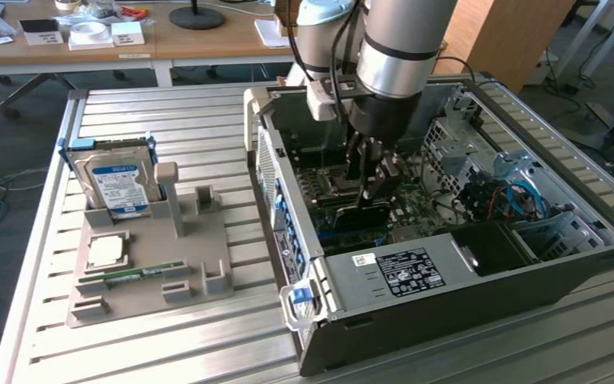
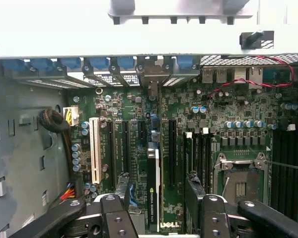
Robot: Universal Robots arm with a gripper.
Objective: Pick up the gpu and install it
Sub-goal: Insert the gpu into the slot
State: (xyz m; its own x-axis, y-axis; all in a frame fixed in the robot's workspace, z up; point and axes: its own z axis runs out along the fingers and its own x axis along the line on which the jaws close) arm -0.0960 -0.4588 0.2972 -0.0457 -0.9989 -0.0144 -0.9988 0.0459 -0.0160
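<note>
The gripper hangs open inside the computer case, its fingers either side of the gpu. The gpu stands edge-on in a motherboard slot.

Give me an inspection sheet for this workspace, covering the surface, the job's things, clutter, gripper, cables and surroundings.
Surface: slatted metal table, carrying an open computer case and a grey parts holder.
Job's things: gpu stands edge-on in a motherboard slot, between the fingers.
Clutter: hard drive with blue label upright in the holder; memory stick and a square chip lying there.
Gripper: gripper inside the case, jaws open either side of the gpu.
Cables: red and black wires over the board; blue cables in the case.
Surroundings: wooden desk behind, with small boxes.
</note>
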